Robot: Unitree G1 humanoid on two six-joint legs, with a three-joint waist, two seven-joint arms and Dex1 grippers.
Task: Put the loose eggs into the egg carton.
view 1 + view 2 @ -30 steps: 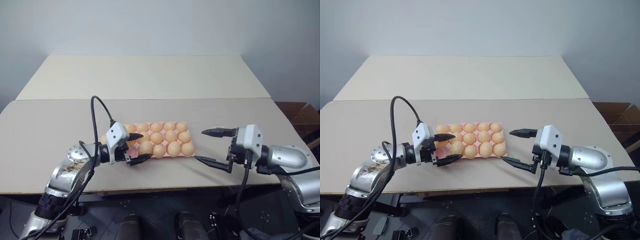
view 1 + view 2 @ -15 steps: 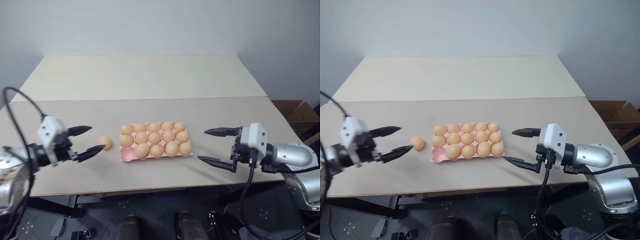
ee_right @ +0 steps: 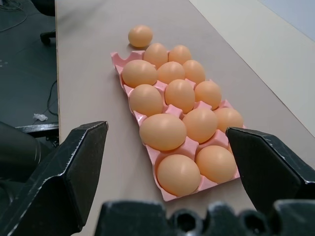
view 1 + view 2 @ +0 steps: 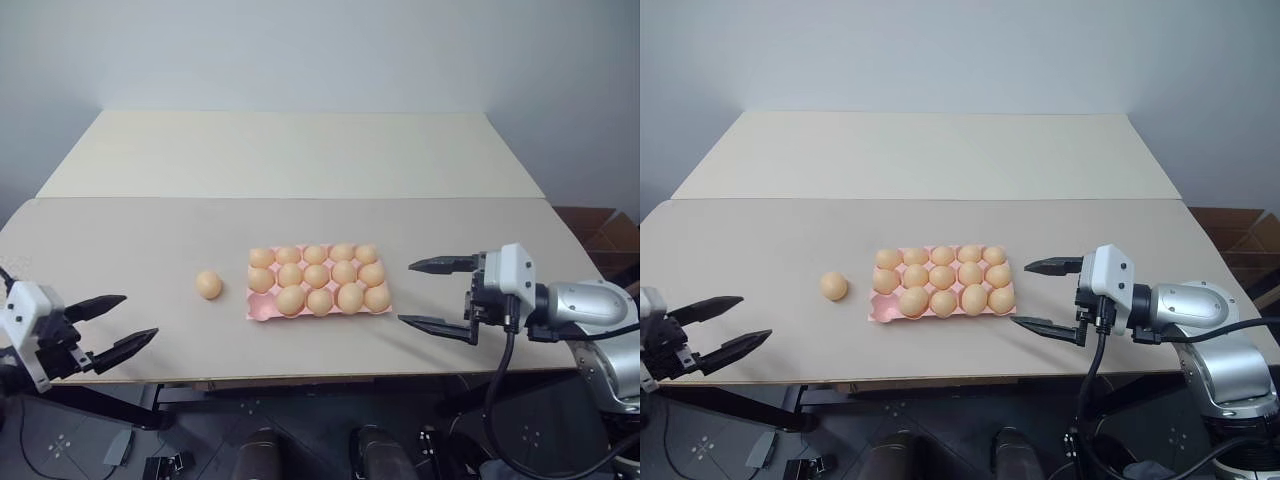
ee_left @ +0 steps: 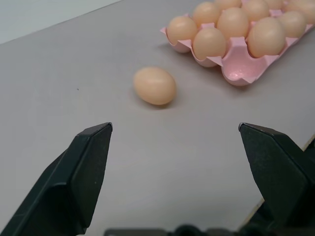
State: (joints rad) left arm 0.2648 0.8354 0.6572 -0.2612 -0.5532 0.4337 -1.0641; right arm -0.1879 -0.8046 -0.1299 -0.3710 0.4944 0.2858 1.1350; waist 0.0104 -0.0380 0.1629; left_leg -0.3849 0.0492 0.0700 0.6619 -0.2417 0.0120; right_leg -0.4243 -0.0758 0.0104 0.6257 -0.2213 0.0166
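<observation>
The left gripper (image 4: 107,325) now hangs at the table's near left edge, fingers spread wide and empty; a second ago it was over the egg carton's left end, and it has since swung well out to the left. That move uncovers one loose egg (image 4: 208,284) lying on the table (image 4: 120,250) just beside the egg carton (image 4: 262,312), at nine o'clock from it. The carton's near-left cup is bare pink while every other cup holds an egg, so I judge one placement remains. At three o'clock of the carton, the right gripper (image 4: 436,294) has stayed put, fingers wide and empty. The surface is a plain beige tabletop with a paler panel behind; a grey-white wall backs it, and a brown cardboard box (image 4: 600,228) sits at the far right.
</observation>
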